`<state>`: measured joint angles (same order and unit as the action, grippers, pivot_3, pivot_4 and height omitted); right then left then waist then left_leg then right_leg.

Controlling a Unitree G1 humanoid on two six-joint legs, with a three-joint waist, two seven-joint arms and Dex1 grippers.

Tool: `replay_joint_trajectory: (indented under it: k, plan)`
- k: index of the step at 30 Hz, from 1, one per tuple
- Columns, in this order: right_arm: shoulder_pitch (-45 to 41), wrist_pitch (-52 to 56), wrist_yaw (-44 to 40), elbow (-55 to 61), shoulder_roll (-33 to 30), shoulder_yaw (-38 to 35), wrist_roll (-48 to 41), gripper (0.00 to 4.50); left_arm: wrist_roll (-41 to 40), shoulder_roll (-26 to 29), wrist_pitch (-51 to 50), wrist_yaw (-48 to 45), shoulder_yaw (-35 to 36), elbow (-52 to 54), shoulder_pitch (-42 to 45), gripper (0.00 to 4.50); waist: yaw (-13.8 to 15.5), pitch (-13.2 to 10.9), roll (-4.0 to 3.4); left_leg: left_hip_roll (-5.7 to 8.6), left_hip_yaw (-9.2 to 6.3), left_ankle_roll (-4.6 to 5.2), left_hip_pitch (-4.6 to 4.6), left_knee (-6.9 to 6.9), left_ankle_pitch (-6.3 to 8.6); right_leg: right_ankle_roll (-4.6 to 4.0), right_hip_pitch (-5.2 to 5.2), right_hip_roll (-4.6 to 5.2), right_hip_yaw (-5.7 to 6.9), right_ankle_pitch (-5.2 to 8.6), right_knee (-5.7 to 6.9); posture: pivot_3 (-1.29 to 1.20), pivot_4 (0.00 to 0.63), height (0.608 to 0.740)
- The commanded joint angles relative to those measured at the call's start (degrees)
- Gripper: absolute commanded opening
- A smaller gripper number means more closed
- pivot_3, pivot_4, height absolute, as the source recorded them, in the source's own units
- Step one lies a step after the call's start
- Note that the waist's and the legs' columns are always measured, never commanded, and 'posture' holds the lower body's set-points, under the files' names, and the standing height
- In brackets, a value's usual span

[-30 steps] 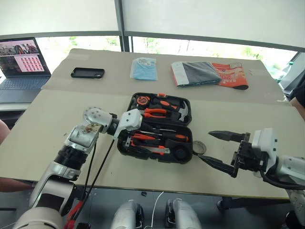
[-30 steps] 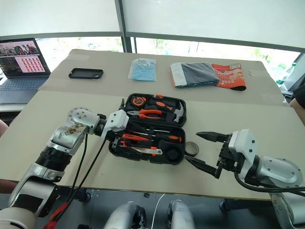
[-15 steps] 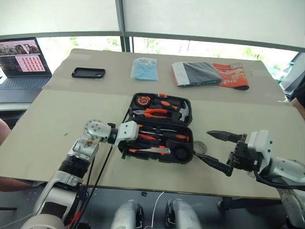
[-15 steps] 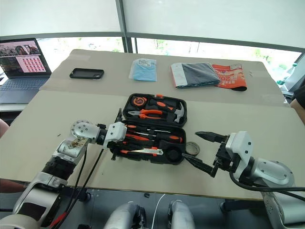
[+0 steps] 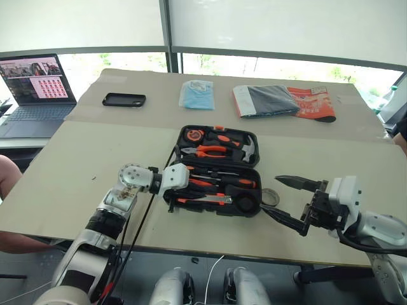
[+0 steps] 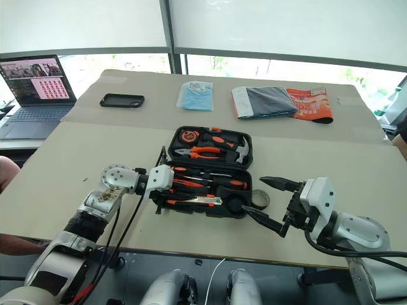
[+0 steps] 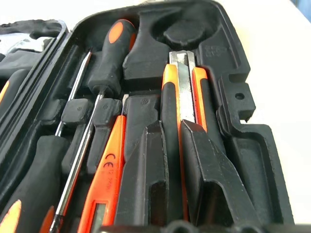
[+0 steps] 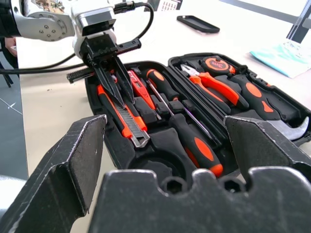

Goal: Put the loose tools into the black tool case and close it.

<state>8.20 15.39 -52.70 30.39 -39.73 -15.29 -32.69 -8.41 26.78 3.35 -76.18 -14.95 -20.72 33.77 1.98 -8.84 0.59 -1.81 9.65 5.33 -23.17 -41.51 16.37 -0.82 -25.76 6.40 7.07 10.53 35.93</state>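
Observation:
The black tool case (image 5: 203, 208) lies open at the middle of the table. In its lower half sit the loose tools: the utility knife (image 7: 184, 82), a slim orange screwdriver (image 7: 104, 184) and a black-and-orange screwdriver (image 8: 192, 138). My left gripper (image 8: 125, 99) reaches in from the case's left side, shut, with its tips down on the utility knife. The small grey tape roll (image 5: 270, 197) lies on the table against the case's right end. My right gripper (image 6: 251, 194) hovers open beside that roll, holding nothing.
Pliers (image 5: 213, 151), a hammer and a tape measure fill the case's lid. At the back are a phone (image 5: 124, 100), a blue packet (image 5: 197, 94), grey cloth (image 5: 267, 100) and an orange booklet (image 5: 311, 101). A laptop (image 5: 35, 86) stands far left. A person's arm (image 5: 6, 175) shows at the left edge.
My left gripper sank into the case's lower half and closed its fingers over the utility knife. The right gripper stayed where it was, still open.

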Motion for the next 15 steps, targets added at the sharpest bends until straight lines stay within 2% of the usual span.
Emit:
replay_joint_trajectory:
  k: [1, 4, 11, 14, 15]
  plan:
    - [0.25, -1.21, -0.29, 0.81, -0.40, -1.39, -0.43, 4.50, -2.25, -0.61, -1.60, 0.50, 1.51, 1.73, -0.60, 1.17, -0.09, 0.00, 0.00, 0.00, 0.01, -0.03, -0.02, 0.01, -0.02, 0.01, -0.04, -0.02, 0.00, 0.00, 0.00, 0.00, 0.150, 0.740]
    - [0.16, -1.03, -0.28, 0.85, -0.45, -1.33, -0.56, 4.50, -3.10, -1.34, 1.30, 0.97, 2.83, 2.30, -0.15, 2.16, -0.19, -0.01, 0.01, 0.00, 0.01, -0.31, -0.13, 0.01, -0.19, 0.02, -0.16, -0.05, 0.00, 0.00, 0.02, 0.00, 0.150, 0.740]
    - [0.08, -0.69, -0.27, 0.81, -0.49, -1.08, -0.69, 4.50, -3.00, -1.43, 2.46, 0.90, 3.23, 1.60, 0.74, 2.16, -0.50, -0.01, 0.02, 0.00, 0.01, -0.32, -0.18, 0.01, -0.19, 0.02, -0.20, -0.05, 0.01, -0.01, 0.01, 0.00, 0.150, 0.740]
    - [0.00, -0.56, -0.16, 0.81, -0.44, -0.96, -0.73, 4.50, -4.12, -1.74, 2.22, -0.78, 3.06, 1.35, 0.52, 1.38, -0.61, -0.01, 0.02, 0.00, 0.01, -0.09, -0.18, 0.02, -0.05, 0.02, -0.20, -0.06, 0.01, -0.01, 0.01, 0.00, 0.150, 0.740]
    - [0.01, -0.55, -0.16, 0.82, -0.45, -0.94, -0.73, 4.50, -4.23, -1.75, 1.78, -0.99, 2.94, 1.57, 0.36, 0.95, -0.63, -0.01, 0.02, -0.01, 0.01, -0.09, -0.19, 0.02, -0.06, 0.02, -0.20, -0.06, 0.01, -0.01, 0.01, 0.00, 0.150, 0.740]
